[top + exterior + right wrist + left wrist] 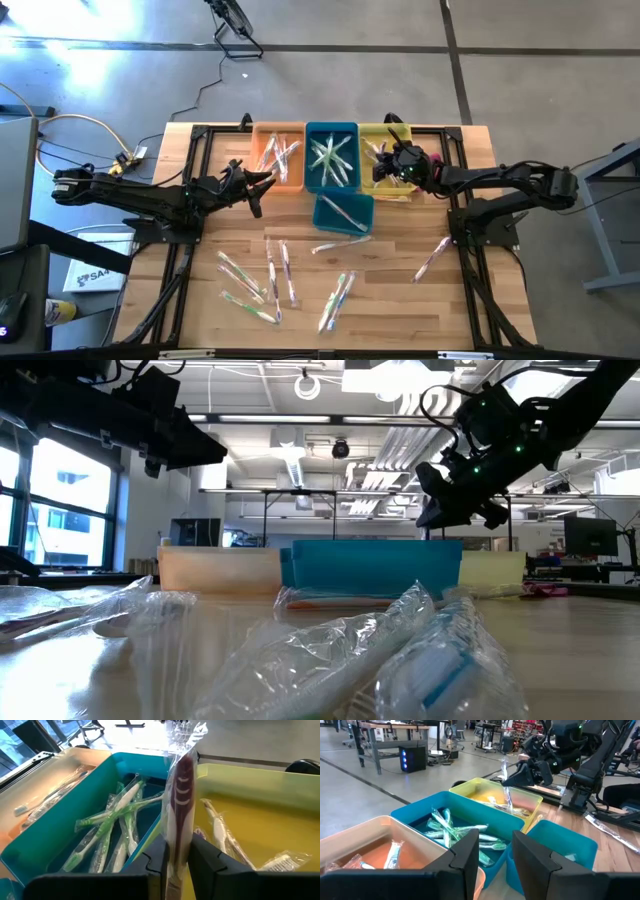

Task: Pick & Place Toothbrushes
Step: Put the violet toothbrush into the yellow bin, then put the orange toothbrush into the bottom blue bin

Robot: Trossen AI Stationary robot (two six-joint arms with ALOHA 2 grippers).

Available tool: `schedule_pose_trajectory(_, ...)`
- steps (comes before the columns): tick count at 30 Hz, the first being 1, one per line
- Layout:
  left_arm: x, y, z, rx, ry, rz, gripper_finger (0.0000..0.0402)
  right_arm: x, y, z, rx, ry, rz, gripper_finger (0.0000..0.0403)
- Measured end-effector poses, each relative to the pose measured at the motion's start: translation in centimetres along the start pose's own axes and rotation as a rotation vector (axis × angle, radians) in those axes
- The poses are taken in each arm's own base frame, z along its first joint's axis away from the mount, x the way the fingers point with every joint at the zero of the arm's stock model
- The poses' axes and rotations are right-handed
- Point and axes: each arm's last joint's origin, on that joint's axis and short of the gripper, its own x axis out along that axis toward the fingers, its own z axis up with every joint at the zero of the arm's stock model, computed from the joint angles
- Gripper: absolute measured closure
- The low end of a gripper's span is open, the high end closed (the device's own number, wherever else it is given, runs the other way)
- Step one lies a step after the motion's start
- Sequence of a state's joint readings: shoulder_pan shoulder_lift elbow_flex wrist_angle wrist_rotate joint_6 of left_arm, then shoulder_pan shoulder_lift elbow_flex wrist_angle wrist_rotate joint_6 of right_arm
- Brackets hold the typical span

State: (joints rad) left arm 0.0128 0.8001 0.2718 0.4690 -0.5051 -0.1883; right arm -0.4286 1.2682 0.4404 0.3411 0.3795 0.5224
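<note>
Right gripper (176,862) holding one wrapped toothbrush (181,795) over the yellow bin (388,160); left gripper (492,857) idle beside the orange bin (278,158).

Landmark: the teal bin (332,157), middle of a row of three. Right gripper hovers above the yellow bin just beside the teal bin, fingers clamped narrow on a dark-handled toothbrush that stands upright in its clear wrapper. Left gripper hangs on the orange-bin side, fingers partly apart and empty. The teal bin holds green-and-white toothbrushes (112,820); a smaller teal bin (344,212) sits just in front of it. Loose toothbrushes (270,275) lie scattered on the wooden table (400,300), nearer the front edge than the teal bin.
</note>
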Motion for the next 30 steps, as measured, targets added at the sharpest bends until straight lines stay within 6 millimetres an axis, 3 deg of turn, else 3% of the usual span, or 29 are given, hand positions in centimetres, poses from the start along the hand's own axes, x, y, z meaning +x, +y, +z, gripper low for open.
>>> schedule_pose_trajectory(13,0.00,0.00,0.00,0.000,0.000,0.000,0.0289,0.01,-0.11,-0.06,-0.004,-0.009,-0.025,0.0312)
schedule_pose_trajectory(25,0.00,0.00,0.00,0.000,0.000,0.000,0.0289,0.01,-0.17,-0.09,-0.046,-0.010,-0.041,0.0225)
schedule_pose_trajectory(30,0.00,0.00,0.00,0.000,0.000,0.000,0.0289,0.00,-0.13,0.08,-0.080,-0.031,-0.047,0.0214)
